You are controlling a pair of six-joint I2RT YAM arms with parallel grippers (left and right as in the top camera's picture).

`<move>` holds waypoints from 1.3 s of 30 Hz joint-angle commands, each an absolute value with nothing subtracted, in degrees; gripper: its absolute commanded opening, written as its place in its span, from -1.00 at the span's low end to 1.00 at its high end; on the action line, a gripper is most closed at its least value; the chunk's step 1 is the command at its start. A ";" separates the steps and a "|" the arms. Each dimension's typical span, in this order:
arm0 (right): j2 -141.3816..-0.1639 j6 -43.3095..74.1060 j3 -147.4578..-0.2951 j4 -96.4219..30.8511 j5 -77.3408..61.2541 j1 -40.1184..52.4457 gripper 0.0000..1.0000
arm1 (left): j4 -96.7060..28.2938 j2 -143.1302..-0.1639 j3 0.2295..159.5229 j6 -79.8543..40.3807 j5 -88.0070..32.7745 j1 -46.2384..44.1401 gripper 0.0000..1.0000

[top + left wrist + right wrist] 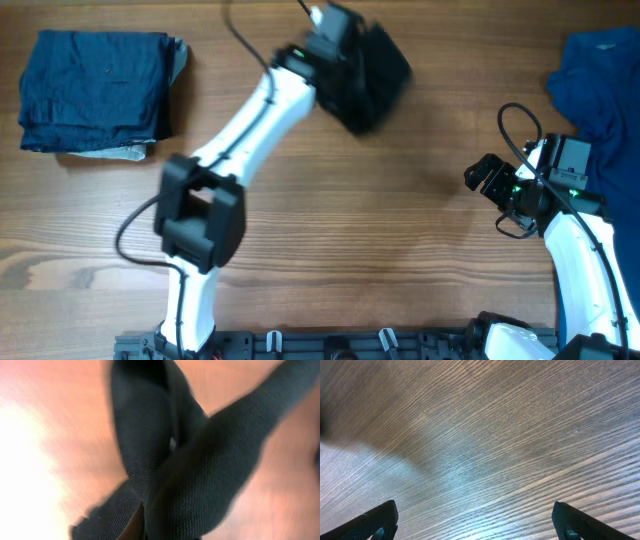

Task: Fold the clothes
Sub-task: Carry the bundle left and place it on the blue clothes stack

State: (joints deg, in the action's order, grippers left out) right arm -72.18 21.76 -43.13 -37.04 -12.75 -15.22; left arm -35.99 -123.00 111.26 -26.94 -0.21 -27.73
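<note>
The black shirt [375, 75] hangs as a bunched, blurred bundle at the far middle of the table, and my left gripper [350, 58] is shut on its top. In the left wrist view, dark mesh fabric of the shirt [200, 475] fills most of the picture and hides the fingers, with the wooden table behind it. My right gripper [492, 190] stands open over bare wood at the right. Its two fingertips [375, 522] sit wide apart, with nothing between them.
A stack of dark blue folded garments [95, 90] lies at the far left corner. A royal blue garment [600, 80] lies crumpled at the far right, just beyond the right arm. The wooden table [380, 250] spreads between the arms.
</note>
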 commanded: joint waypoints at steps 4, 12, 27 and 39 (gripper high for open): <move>-71.77 21.02 -43.90 -36.88 -11.38 -15.44 0.99 | -30.96 -114.65 116.75 -29.47 2.46 -9.10 -0.92; -71.77 21.02 -43.90 -36.88 -11.38 -15.44 0.99 | -27.00 -109.51 116.68 -45.91 -10.70 18.02 -0.92; -71.77 21.04 -43.88 -36.88 -11.38 -15.44 0.99 | -18.20 -117.03 116.60 -45.23 -10.74 21.50 -0.92; -71.77 21.04 -43.88 -36.86 -11.38 -15.44 0.99 | -45.23 -120.03 116.46 -40.45 -8.84 21.87 -0.92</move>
State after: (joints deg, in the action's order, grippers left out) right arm -72.18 21.76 -43.13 -37.01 -12.53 -15.22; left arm -43.24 -121.19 115.44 -42.19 -9.50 21.32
